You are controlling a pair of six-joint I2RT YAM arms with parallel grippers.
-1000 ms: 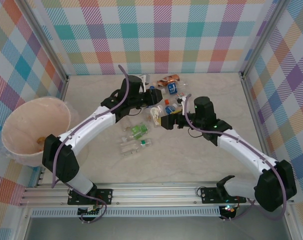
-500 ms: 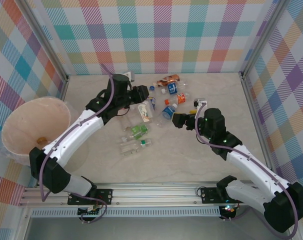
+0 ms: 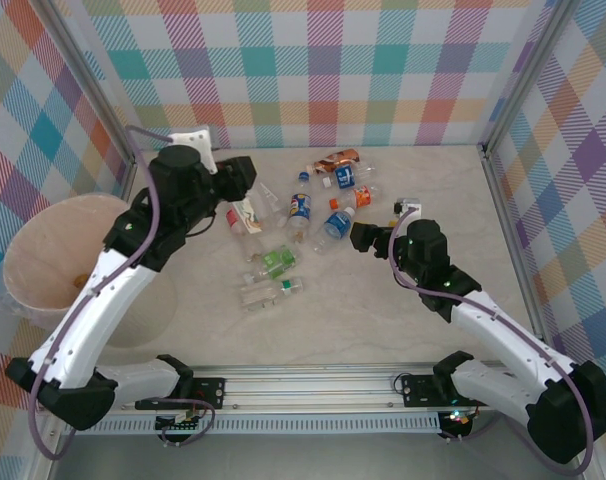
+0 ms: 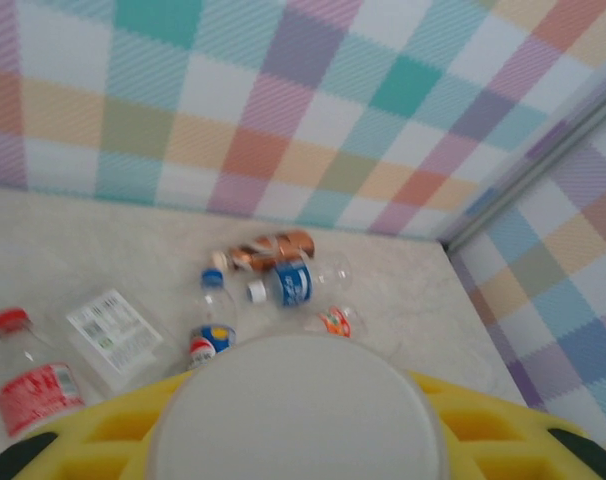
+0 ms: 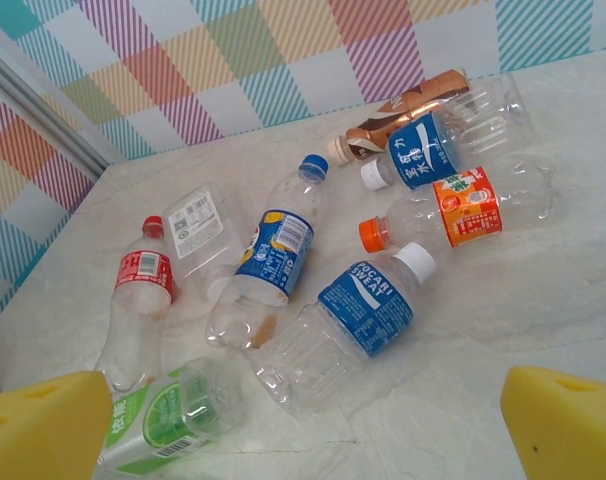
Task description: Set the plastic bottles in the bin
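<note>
Overhead view: the left claw (image 3: pixel 241 182) is raised over the left part of the tabletop (image 3: pixel 403 320), between the bin (image 3: pixel 43 265) and the plastic bottles (image 3: pixel 333 224). Its grip cannot be read from this angle. The right claw (image 3: pixel 357 237) is held well above the table, just right of the cluster. The bin stands at the left edge, well apart from the bottles. A green-label bottle (image 3: pixel 276 262) lies nearer than the main group.

Left wrist view: the yellow pads (image 4: pixel 473 425) are closed on a pale round object (image 4: pixel 293 410) seen end-on (by judgement a bottle, though its label is hidden). The loose bottles lie beyond it toward the far right corner.

Right wrist view: the right claw's pads stand wide apart with nothing between them, so it is open. Ahead lie a white-capped blue-label bottle (image 5: pixel 368 305), an orange-label bottle (image 5: pixel 465 205), a red-label bottle (image 5: pixel 141 280) and a flattened bottle (image 5: pixel 198 230).

Assessment: all are thin clear plastic and appear empty, so they should be very light. The walls will dent under pressure. The round bodies are smooth and liable to roll or squirt out of a pinch. The best hold is across the labelled mid-body, or at the stiffer shoulder below the cap. The flattened one offers little height and will likely need a pinch on its edge.
</note>
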